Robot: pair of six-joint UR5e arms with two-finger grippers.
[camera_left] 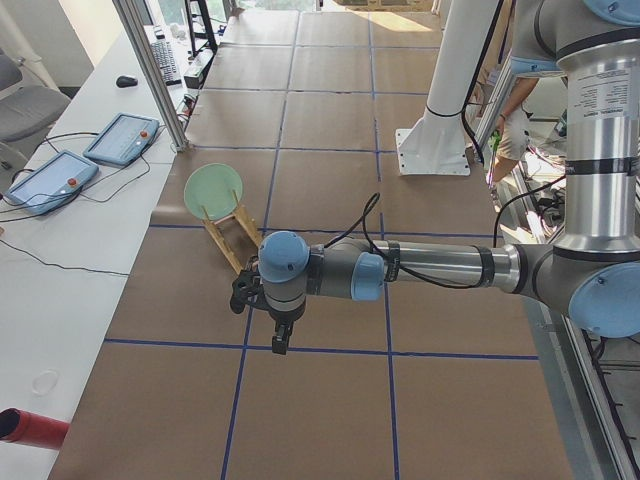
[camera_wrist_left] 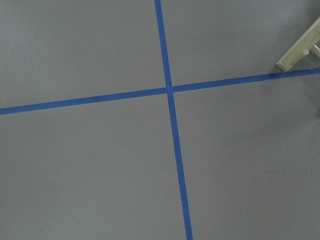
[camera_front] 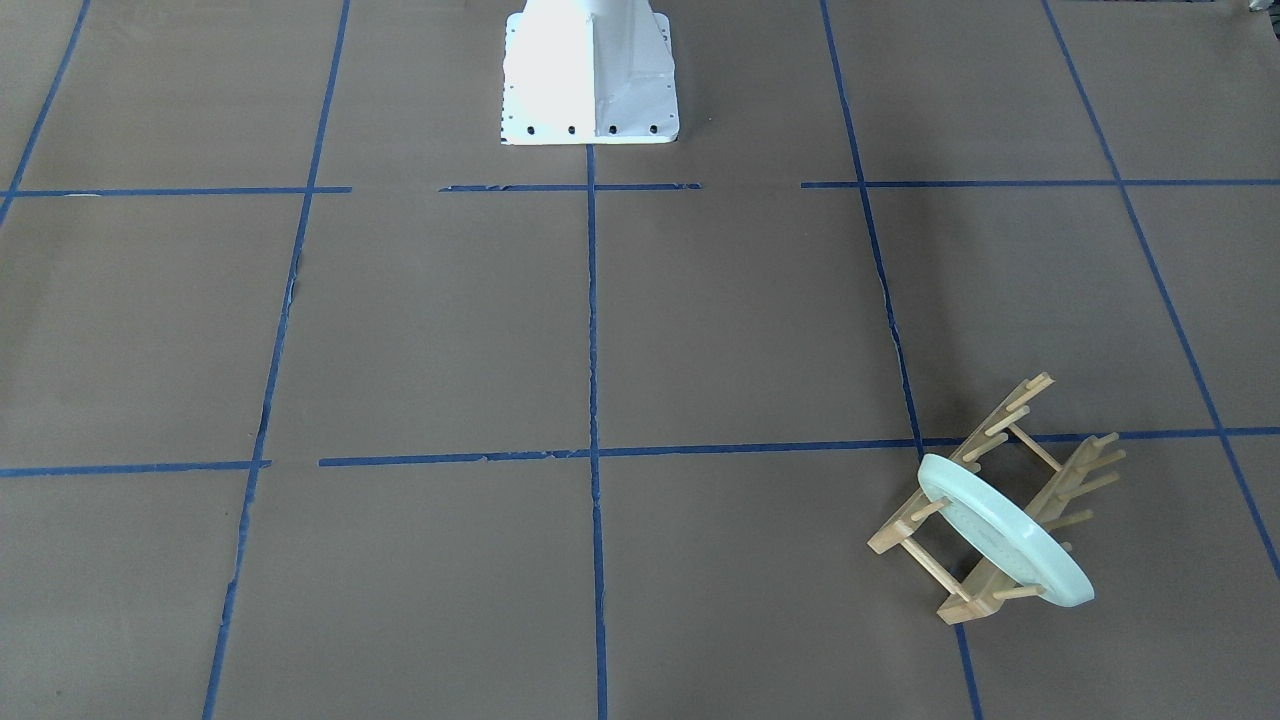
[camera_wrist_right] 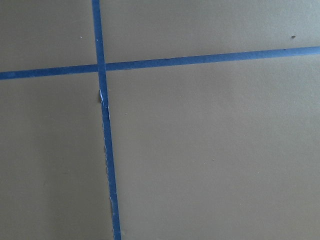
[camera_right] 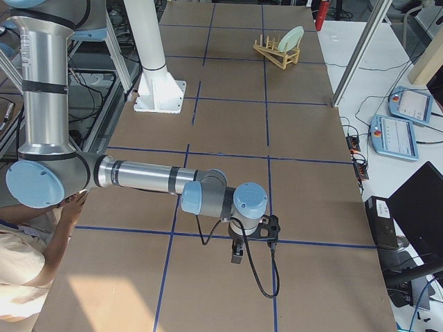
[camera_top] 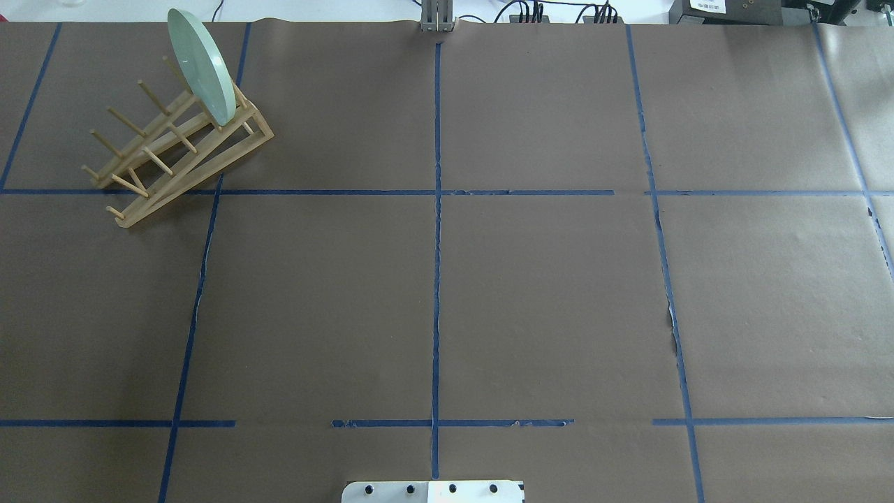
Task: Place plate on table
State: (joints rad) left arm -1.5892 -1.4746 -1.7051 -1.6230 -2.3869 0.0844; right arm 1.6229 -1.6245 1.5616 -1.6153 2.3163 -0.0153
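The pale mint-green plate point(camera_front: 1000, 540) stands on edge in the end slot of a light wooden peg rack point(camera_front: 905, 535) on the brown paper-covered table point(camera_front: 420, 330). In the overhead view the plate point(camera_top: 199, 66) and rack point(camera_top: 202, 157) are at the far left of the table point(camera_top: 545, 293). My left gripper point(camera_left: 279, 346) hangs above the table, short of the rack point(camera_left: 232, 235) and plate point(camera_left: 214, 190); I cannot tell whether it is open or shut. My right gripper point(camera_right: 236, 257) hangs far from the plate point(camera_right: 292, 37); I cannot tell its state either. A rack corner point(camera_wrist_left: 297, 55) shows in the left wrist view.
The robot's white base point(camera_front: 590, 70) stands at the table's middle edge. Blue tape lines divide the table. Teach pendants point(camera_left: 120, 138) lie on the side bench beyond the rack. A person point(camera_right: 28, 270) stands by the robot's side.
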